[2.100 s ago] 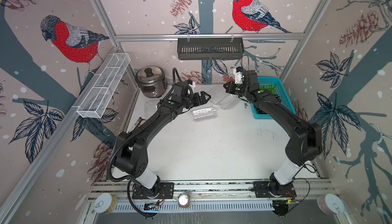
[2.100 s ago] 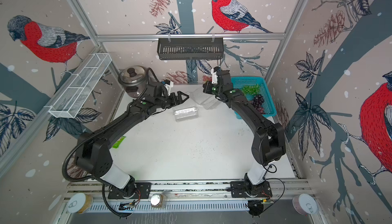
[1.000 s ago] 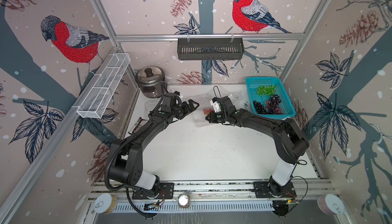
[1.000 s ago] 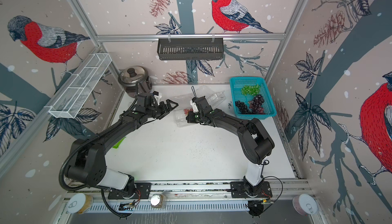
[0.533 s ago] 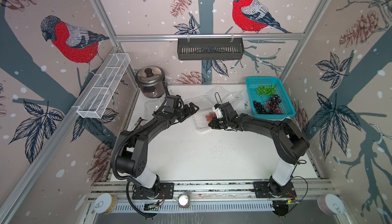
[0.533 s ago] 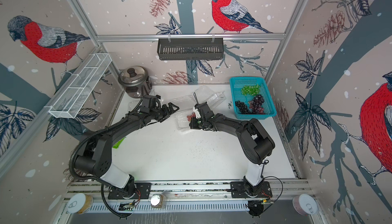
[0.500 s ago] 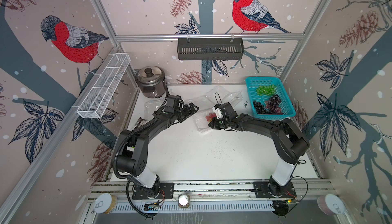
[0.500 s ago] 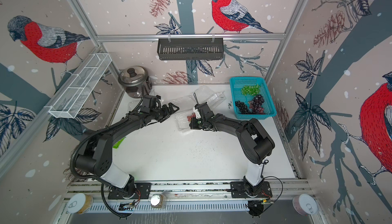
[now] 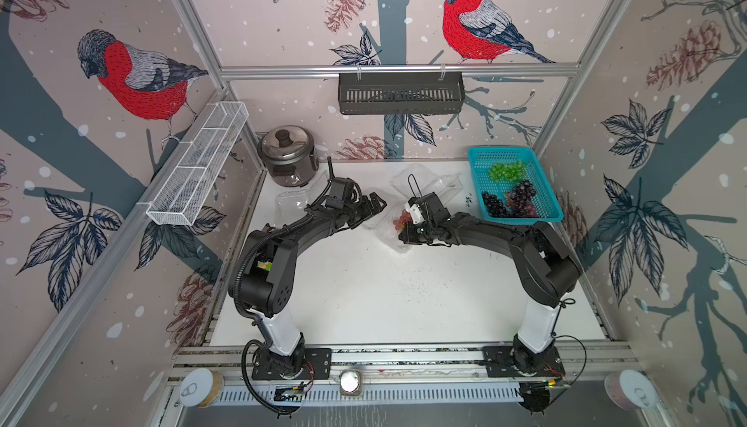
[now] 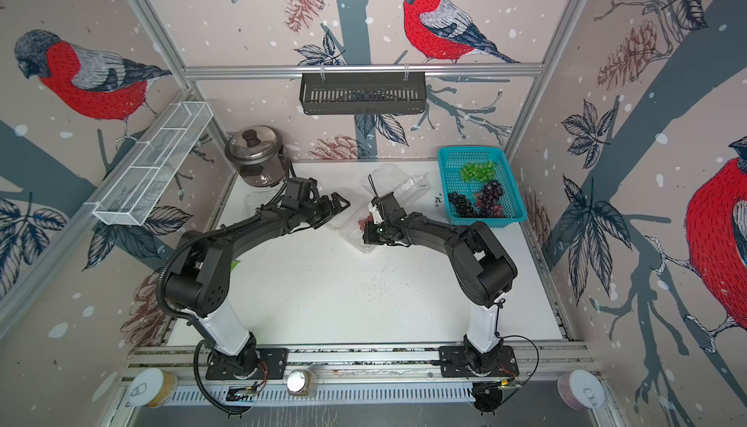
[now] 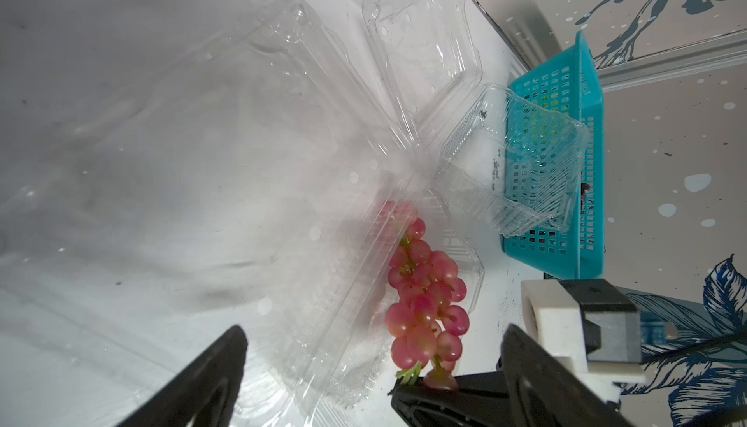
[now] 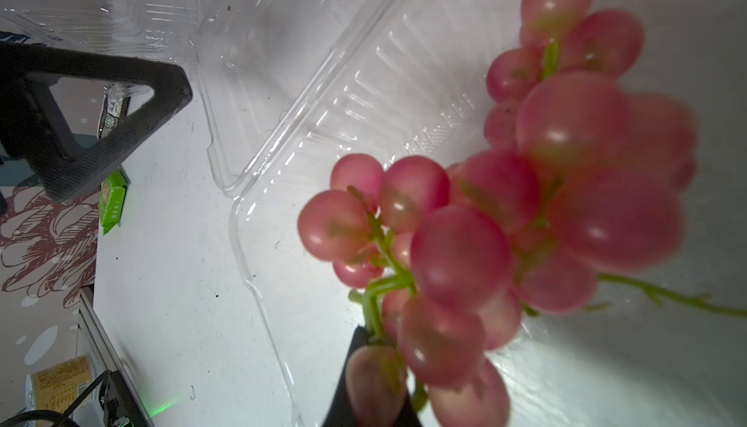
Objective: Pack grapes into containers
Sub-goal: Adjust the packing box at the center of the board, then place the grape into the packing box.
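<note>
Two seconds back my right pincer (image 9: 405, 230) was up by the basket (image 9: 475, 161). Now it sits low at mid-table, clamped on the stem of the red bunch (image 12: 505, 222). The bunch dangles into the open box (image 12: 355, 81); whether its lowest grapes touch the floor, I cannot tell. My left pincer (image 9: 375, 203) is spread wide, holds nothing, and has dropped in just beside the box. My reading: the carry is done and the release comes next. The green bunch (image 9: 507, 170) and dark bunches (image 9: 494, 204) wait in the basket.
</note>
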